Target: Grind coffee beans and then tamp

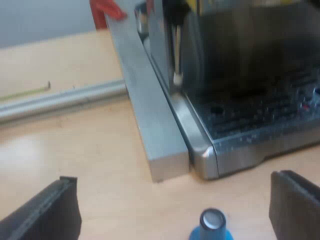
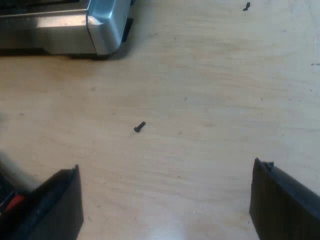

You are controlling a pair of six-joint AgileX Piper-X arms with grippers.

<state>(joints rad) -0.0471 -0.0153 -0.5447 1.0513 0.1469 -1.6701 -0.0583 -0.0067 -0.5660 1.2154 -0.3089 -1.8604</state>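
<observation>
So my left gripper (image 1: 176,186) hangs with its fingers wide apart and nothing in them. The blue tamper (image 1: 212,226) stands upright on the wooden table (image 1: 75,150) between them, near the espresso machine (image 1: 250,100) at its drip-tray corner. The right gripper (image 2: 166,167) is spread wide too, above a tiny black screw (image 2: 139,127) on the table.

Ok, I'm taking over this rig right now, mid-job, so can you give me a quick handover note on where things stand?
Left gripper: jaws open either side of the blue tamper, which stands untouched on the table at the front of the coffee machine.
Right gripper: jaws open over the table, holding nothing; a small screw lies between it and the machine's corner.
Done: nothing that shows.
Left: grind the beans, then tamp.
</observation>
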